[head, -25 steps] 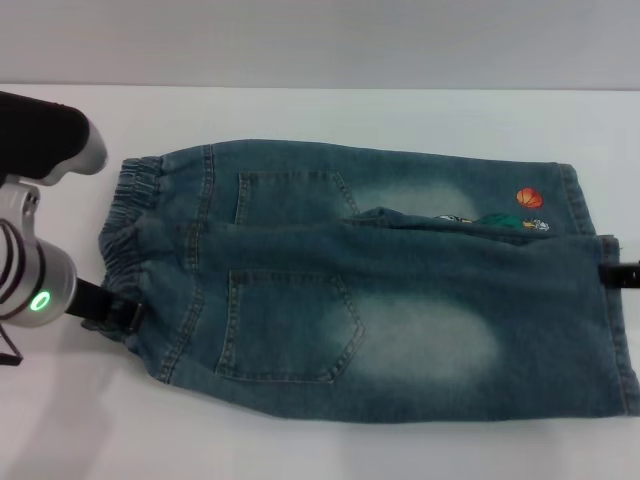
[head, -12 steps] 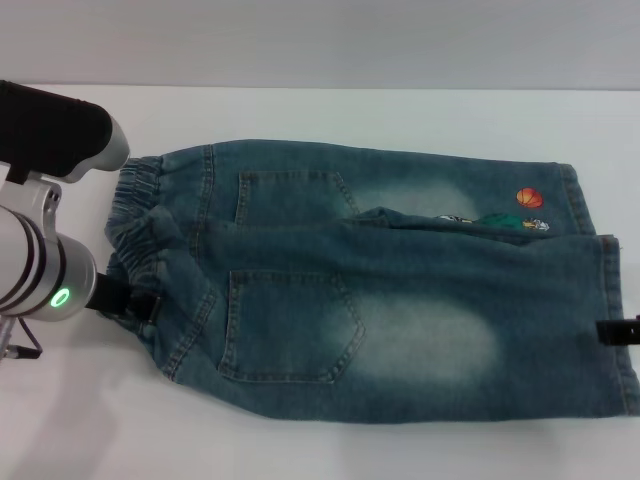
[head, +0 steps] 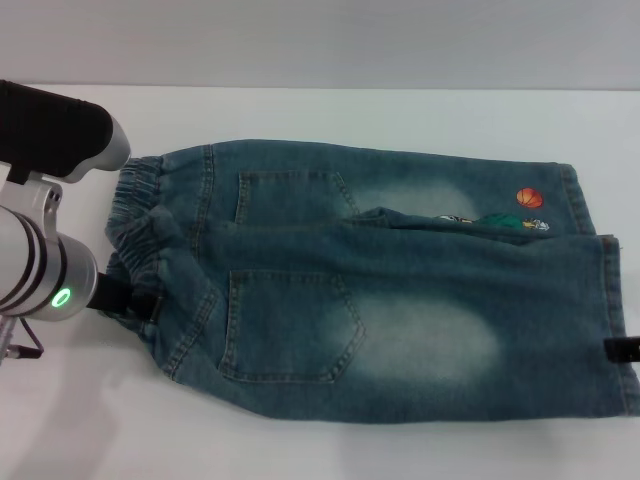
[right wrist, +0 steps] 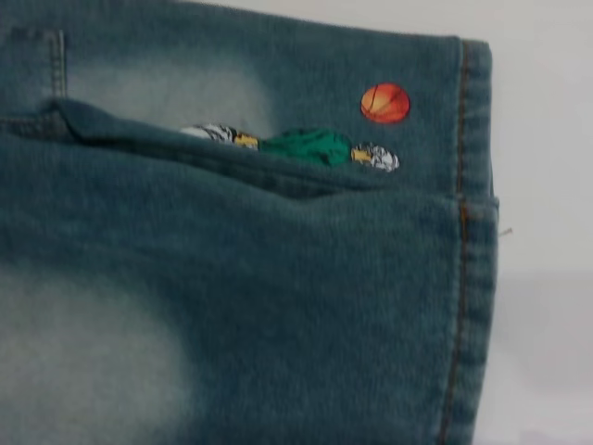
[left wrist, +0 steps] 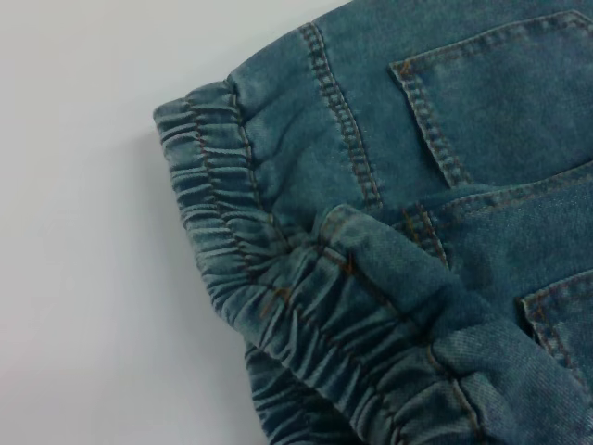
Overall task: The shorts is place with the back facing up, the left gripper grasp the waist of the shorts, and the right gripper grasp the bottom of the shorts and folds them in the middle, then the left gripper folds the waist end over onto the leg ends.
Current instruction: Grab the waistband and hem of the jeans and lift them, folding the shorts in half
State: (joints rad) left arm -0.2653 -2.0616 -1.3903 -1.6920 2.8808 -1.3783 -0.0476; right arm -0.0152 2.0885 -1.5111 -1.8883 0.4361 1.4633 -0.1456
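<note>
Blue denim shorts [head: 400,290] lie back side up on the white table, folded lengthwise so one leg covers the other. The elastic waist [head: 135,215] is at the left and the leg ends [head: 610,300] are at the right. My left gripper [head: 135,300] is at the near corner of the waist, shut on the bunched elastic [left wrist: 306,306], which rises in a fold. Only a black tip of my right gripper [head: 622,347] shows, at the right edge beside the leg hem [right wrist: 463,241].
The white table [head: 320,110] runs around the shorts on all sides. An orange ball print [head: 529,198] and a green print [right wrist: 306,146] show on the under leg near the hem. My left arm's grey body [head: 40,270] stands left of the waist.
My left gripper moved right into the waist and bunched the elastic, then held still. My right gripper's tip slid toward the near side along the leg hem.
</note>
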